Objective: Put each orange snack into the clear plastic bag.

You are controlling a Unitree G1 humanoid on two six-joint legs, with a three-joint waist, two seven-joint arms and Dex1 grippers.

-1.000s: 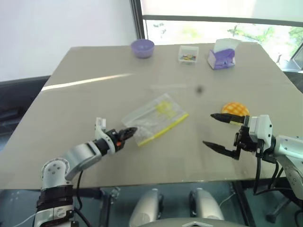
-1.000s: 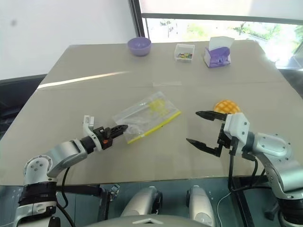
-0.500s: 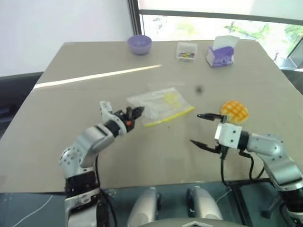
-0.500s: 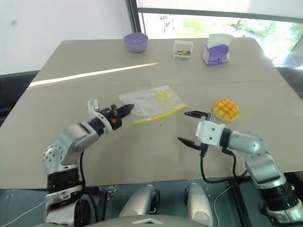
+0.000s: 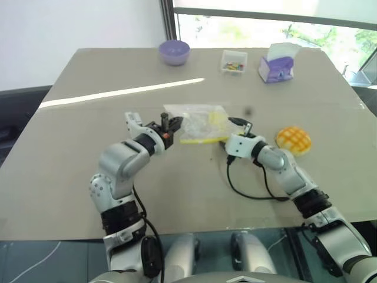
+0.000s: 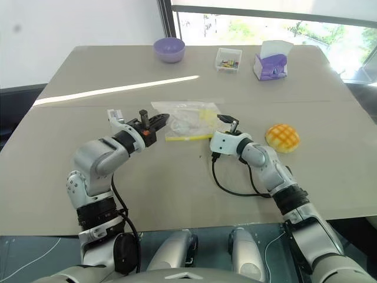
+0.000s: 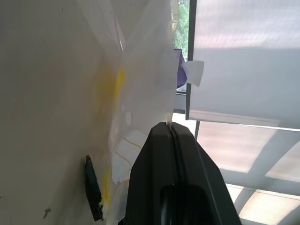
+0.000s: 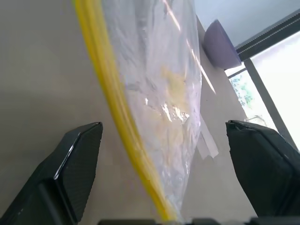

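The clear plastic bag (image 6: 187,119) is pinched at one edge by the closed left gripper (image 6: 158,119). The opposite end is straddled by the right gripper (image 6: 224,125), fingers spread apart. The orange snack (image 6: 281,137) lies beside the right gripper, apart.

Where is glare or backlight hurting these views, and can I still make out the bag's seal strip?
Left eye view: a bright streak of glare crosses the table, and the window washes out the top. Left wrist view: backlit, so the clear plastic bag looks milky. Right wrist view: the yellow seal strip reads clearly, with small glints on the plastic.
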